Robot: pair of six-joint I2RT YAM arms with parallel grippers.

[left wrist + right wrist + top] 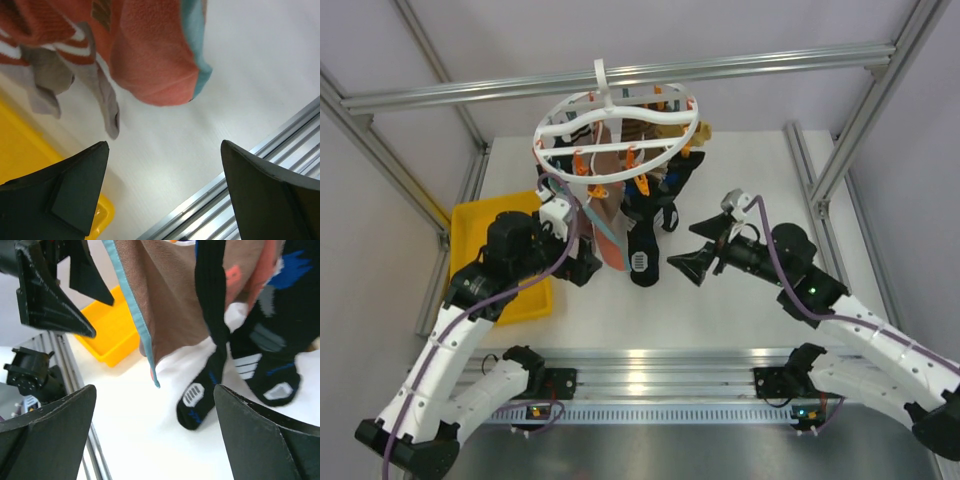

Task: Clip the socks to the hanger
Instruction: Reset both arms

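Observation:
The round white hanger (pixel 620 125) hangs at the back centre with orange clips. Several socks hang from it: a brown sock with light-blue edging (pixel 605 215), also in the right wrist view (pixel 165 305) and the left wrist view (pixel 155 55), a striped sock (pixel 45 30), and black socks with white patches (pixel 645 245) (pixel 210 385). My left gripper (pixel 582 262) is open and empty, just left of the brown sock's lower end. My right gripper (pixel 695 245) is open and empty, right of the black socks. In the right wrist view its fingers (pixel 45 435) frame the black sock's toe.
A yellow tray (pixel 485 225) lies at the table's left, behind my left arm; it also shows in the left wrist view (pixel 20 150) and the right wrist view (pixel 107 335). Aluminium frame rails (pixel 650 365) run along the near edge and both sides.

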